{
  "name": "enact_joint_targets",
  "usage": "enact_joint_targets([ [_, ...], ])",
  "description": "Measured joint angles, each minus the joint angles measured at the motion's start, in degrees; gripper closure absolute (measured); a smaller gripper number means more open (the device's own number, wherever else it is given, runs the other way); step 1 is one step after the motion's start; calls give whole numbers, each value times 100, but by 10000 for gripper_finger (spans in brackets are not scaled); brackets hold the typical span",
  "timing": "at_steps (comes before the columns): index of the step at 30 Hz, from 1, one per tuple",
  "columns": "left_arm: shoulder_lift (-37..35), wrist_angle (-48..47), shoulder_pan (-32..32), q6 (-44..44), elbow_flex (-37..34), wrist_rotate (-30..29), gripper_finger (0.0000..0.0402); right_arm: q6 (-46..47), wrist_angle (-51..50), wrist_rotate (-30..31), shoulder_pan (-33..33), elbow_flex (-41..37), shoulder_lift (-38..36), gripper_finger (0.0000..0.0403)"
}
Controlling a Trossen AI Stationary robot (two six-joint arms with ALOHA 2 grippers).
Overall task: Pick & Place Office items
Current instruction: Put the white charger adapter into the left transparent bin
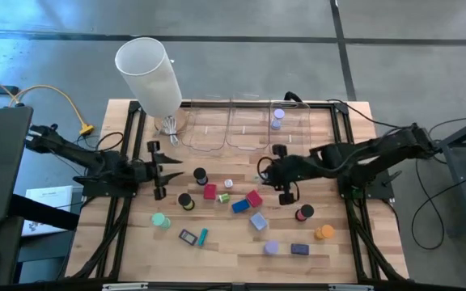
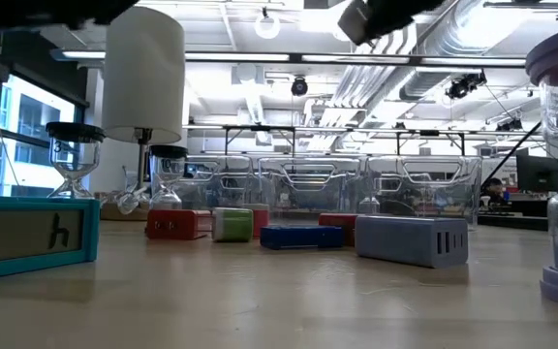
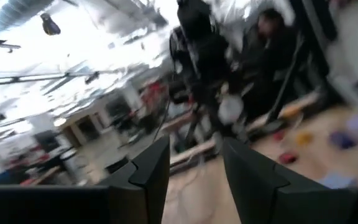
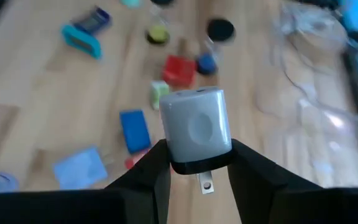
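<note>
Colourful office items lie scattered on the wooden table: red blocks (image 1: 209,191) (image 1: 254,198), a blue block (image 1: 240,205), a lavender block (image 1: 258,220), black-capped sand timers, a green sand timer, an orange sand timer and a teal digital clock. My right gripper (image 1: 265,169) (image 4: 194,158) hovers over the table's middle, shut on a white-grey cube (image 4: 196,127) with a metal prong. My left gripper (image 1: 176,172) (image 3: 194,155) is open and empty at the table's left, near a black-capped sand timer. My right gripper pinches the white-grey cube between its two fingers, on opposite sides of the cube's dark-rimmed prong end (image 4: 191,165). The fingers (image 4: 148,174) slant down from the table's right. The cube is lifted clear of the table, and its prong (image 4: 207,182) sticks back between the fingers.
Three clear plastic bins (image 1: 217,128) (image 1: 247,125) (image 1: 291,123) stand along the far edge; the right one holds a lavender-capped sand timer. A tall white cylinder (image 1: 148,73) stands at the far left corner. Bare wood shows along the near edge (image 1: 233,267).
</note>
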Motion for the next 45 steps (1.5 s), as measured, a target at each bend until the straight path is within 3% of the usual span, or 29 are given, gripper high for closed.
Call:
enact_joint_targets([
  [5,1451,-121,0,120,1057,-902,258,-466,548,-879,-304,-1,125,283],
  [10,2423,60,-17,491,1803,-1148,258,-719,757,-1267,-493,-5,258,283],
  [14,2888,707,-15,723,1980,-1203,258,-887,852,-1390,-605,3,340,283],
  [19,3136,725,-86,516,1959,-1740,258,-1015,859,-1419,-691,-6,348,283],
  [26,3169,829,-68,499,1959,-1705,254,-1026,857,-1511,-689,-2,350,283],
  [29,3169,812,-73,466,1961,-1582,229,-1026,853,-1511,-689,-2,350,283],
  [38,3310,690,-242,240,1967,-1319,97,-986,936,-1514,-688,-2,350,283],
  [45,3608,903,-316,-890,1967,-1068,75,-614,1327,-1761,-688,1,482,283],
])
